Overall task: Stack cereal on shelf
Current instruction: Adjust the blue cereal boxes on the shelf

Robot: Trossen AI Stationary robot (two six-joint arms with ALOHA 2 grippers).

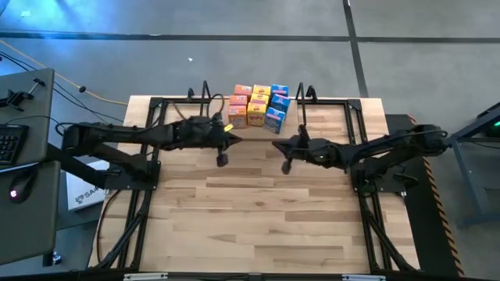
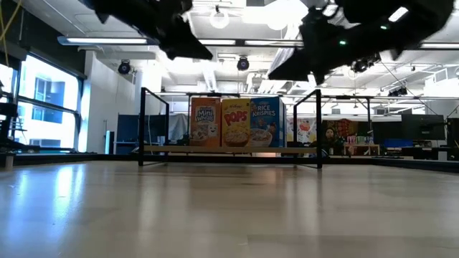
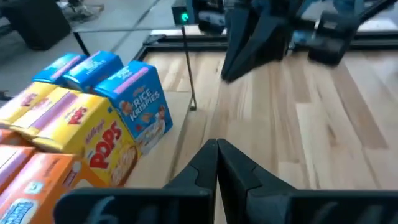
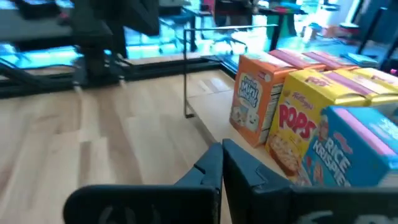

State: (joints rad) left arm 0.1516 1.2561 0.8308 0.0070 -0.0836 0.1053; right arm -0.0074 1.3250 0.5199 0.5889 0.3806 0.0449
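Several small cereal boxes [image 1: 258, 104], orange, yellow and blue, stand upright in rows on the shelf board [image 1: 223, 111] at the table's far edge, between the black wire frames [image 1: 206, 94]. The low view shows the front row: orange [image 2: 205, 122], yellow Pops [image 2: 236, 123] and blue Rice Krispies [image 2: 264, 122]. My left gripper [image 1: 233, 141] is shut and empty, above the table just in front of the shelf's left part. My right gripper [image 1: 276, 147] is shut and empty, in front of the shelf's right part. Both hang clear of the table.
The shelf's wire frames [image 2: 318, 129] stand upright at both ends of the board. The wide plank table top [image 1: 250, 218] stretches toward the near edge. A desk with a keyboard [image 1: 12, 144] stands off the table's left side.
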